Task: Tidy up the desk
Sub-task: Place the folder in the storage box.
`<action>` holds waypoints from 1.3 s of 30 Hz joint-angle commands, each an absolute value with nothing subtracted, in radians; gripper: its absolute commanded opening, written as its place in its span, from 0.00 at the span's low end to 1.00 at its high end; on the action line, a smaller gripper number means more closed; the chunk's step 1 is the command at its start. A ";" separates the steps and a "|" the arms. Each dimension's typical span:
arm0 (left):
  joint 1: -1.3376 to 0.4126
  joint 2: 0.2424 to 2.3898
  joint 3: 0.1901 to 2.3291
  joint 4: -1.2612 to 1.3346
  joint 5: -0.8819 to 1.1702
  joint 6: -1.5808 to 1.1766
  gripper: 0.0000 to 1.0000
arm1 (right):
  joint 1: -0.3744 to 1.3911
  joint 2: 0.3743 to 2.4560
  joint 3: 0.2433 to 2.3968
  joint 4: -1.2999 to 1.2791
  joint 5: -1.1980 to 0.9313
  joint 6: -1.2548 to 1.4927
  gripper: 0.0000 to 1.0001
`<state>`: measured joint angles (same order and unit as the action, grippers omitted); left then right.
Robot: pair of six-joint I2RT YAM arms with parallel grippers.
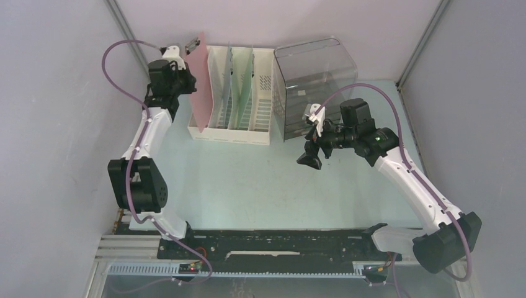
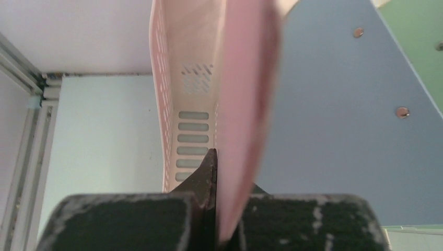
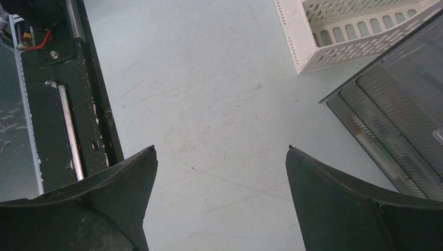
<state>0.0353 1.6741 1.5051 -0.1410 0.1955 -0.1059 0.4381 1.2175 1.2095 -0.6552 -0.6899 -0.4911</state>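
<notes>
Desk, the big pale mint-green matte tabletop [image 1: 248, 186], fills the middle of the top view. Smoky see-through plastic bin [image 1: 316, 81] sits upper right, just beside the white slotted plastic file rack [image 1: 232, 118] at upper centre. The rack has a blue board [image 2: 334, 130] and a green board [image 2: 418, 42] in it. Flat pink clipboard [image 1: 201, 87] with a metal clip leans in the rack's left slot. Left claw [image 2: 215, 172] is clamped tight on its edge. Right claw [image 1: 308, 158] hangs over bare desk in front of the bin, jaws spread wide, gripping nothing.
</notes>
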 commanded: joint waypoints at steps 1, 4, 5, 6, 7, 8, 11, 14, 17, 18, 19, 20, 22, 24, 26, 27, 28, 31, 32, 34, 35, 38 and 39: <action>0.022 1.581 1.459 0.140 0.213 -0.054 0.00 | 0.427 1.189 1.212 -0.655 -0.705 -0.501 1.00; 0.019 1.571 1.419 0.201 0.205 -0.042 0.00 | 0.423 1.189 1.212 -0.655 -0.710 -0.503 1.00; 0.018 1.564 1.395 0.221 0.205 -0.035 0.00 | 0.421 1.188 1.212 -0.657 -0.711 -0.503 1.00; 0.016 1.559 1.377 0.246 0.204 -0.026 0.00 | 0.420 1.189 1.212 -0.656 -0.712 -0.502 1.00; 0.015 1.556 1.359 0.270 0.207 -0.019 0.00 | 0.421 1.190 1.212 -0.658 -0.713 -0.503 1.00; 0.015 1.556 1.344 0.292 0.214 -0.011 0.00 | 0.419 1.190 1.212 -0.658 -0.713 -0.504 1.00; 0.015 1.564 1.302 0.352 0.231 0.016 0.00 | 0.419 1.193 1.212 -0.658 -0.715 -0.504 1.00; 0.016 1.577 1.247 0.435 0.243 0.025 0.00 | 0.418 1.193 1.212 -0.658 -0.715 -0.504 1.00; 0.016 1.592 1.207 0.500 0.242 0.022 0.00 | 0.416 1.195 1.212 -0.658 -0.715 -0.504 1.00; 0.015 1.595 1.191 0.519 0.240 0.022 0.00 | 0.415 1.195 1.212 -0.659 -0.716 -0.505 1.00; 0.015 1.597 1.175 0.543 0.238 0.022 0.00 | 0.413 1.195 1.212 -0.660 -0.718 -0.506 1.00; 0.016 1.599 1.157 0.563 0.234 0.022 0.00 | 0.413 1.195 1.213 -0.660 -0.720 -0.505 1.00; 0.016 1.598 1.132 0.609 0.230 0.024 0.00 | 0.410 1.196 1.213 -0.664 -0.721 -0.507 1.00; 0.017 1.593 1.113 0.643 0.227 0.022 0.00 | 0.410 1.199 1.212 -0.665 -0.725 -0.509 1.00; 0.016 1.586 1.100 0.680 0.224 0.019 0.00 | 0.410 1.202 1.213 -0.666 -0.727 -0.510 1.00; 0.017 1.584 1.096 0.700 0.223 0.015 0.00 | 0.410 1.202 1.212 -0.667 -0.727 -0.511 1.00; 0.016 1.584 1.093 0.719 0.221 0.011 0.00 | 0.410 1.204 1.212 -0.667 -0.727 -0.511 1.00; 0.017 1.591 1.093 0.763 0.220 0.005 0.00 | 0.409 1.204 1.213 -0.668 -0.727 -0.512 1.00; 0.017 1.595 1.093 0.778 0.221 0.005 0.00 | 0.409 1.204 1.212 -0.668 -0.727 -0.513 1.00; 0.016 1.609 1.092 0.798 0.220 0.005 0.00 | 0.408 1.204 1.213 -0.668 -0.726 -0.512 1.00; 0.017 1.616 1.092 0.806 0.218 0.005 0.00 | 0.409 1.204 1.212 -0.667 -0.726 -0.513 1.00; 0.015 1.635 1.092 0.818 0.226 0.005 0.00 | 0.407 1.206 1.212 -0.669 -0.726 -0.515 1.00; 0.017 1.640 1.090 0.821 0.231 -0.014 0.00 | 0.407 1.207 1.213 -0.669 -0.726 -0.516 1.00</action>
